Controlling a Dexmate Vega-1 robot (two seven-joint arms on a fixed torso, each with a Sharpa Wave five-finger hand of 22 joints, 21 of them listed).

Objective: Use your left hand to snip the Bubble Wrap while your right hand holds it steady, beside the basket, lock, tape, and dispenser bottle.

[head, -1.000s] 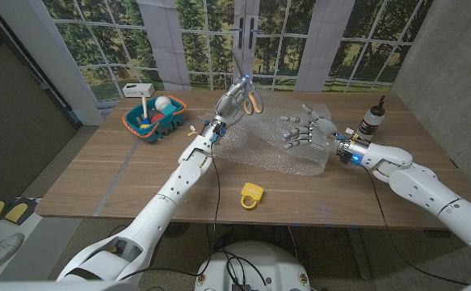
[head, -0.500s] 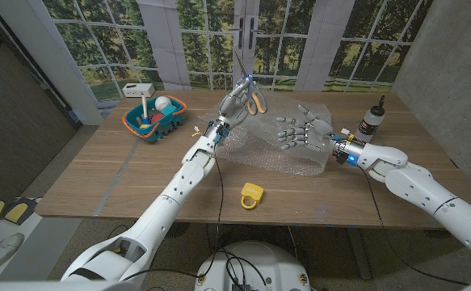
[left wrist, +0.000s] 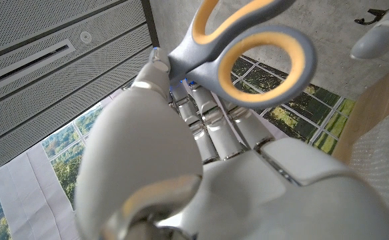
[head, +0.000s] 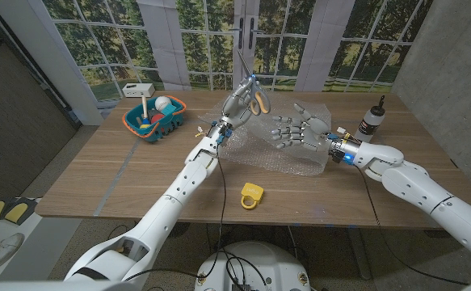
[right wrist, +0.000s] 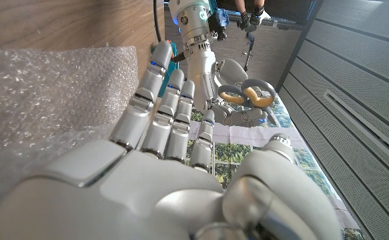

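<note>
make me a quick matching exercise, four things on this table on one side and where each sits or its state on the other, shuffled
Things:
1. scissors
2. padlock
3. dispenser bottle
4. basket

Places or states:
A. stands at the table's right side, behind the right arm
B. held up in the left hand
C. far left of the table, with items inside
D. yellow, lying near the front edge

Pairs: 1-B, 2-D, 3-A, 4-C
</note>
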